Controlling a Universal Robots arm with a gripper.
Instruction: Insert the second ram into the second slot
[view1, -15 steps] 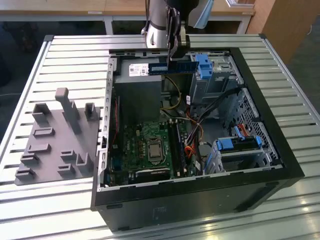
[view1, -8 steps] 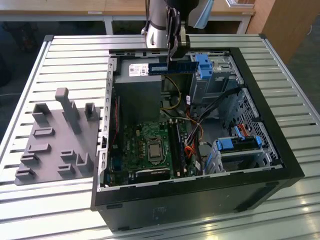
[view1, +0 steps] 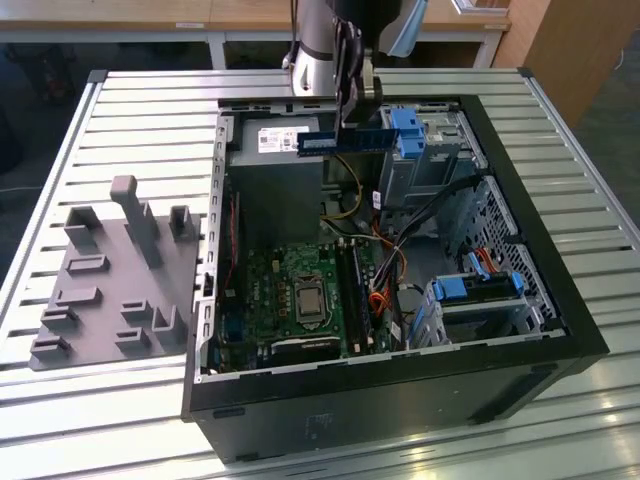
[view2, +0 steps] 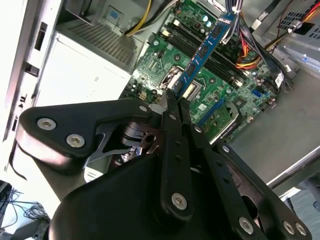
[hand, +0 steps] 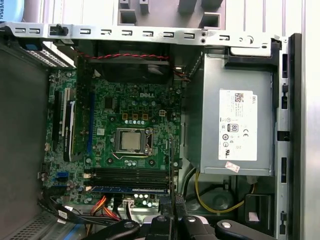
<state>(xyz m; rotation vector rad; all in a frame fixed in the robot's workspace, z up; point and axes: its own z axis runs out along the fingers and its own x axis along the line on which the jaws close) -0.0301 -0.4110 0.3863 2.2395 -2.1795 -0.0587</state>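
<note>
Holding the ram (view1: 345, 140) level, the gripper (view1: 349, 120) hangs above the open case (view1: 380, 405). Its jaws are clamped narrowly on the stick, seemingly near its middle.

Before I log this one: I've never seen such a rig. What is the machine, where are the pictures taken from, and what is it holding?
One robot arm ending in a claw. The exterior view is a camera off the arm; both wrist views ride on the arm and look past the claw into the case. On the slatted metal table sits an open computer case, motherboard showing, a grey holder plate beside it. The claw is shut on the second ram, a dark-blue stick, above the case, not yet in a slot.
</note>
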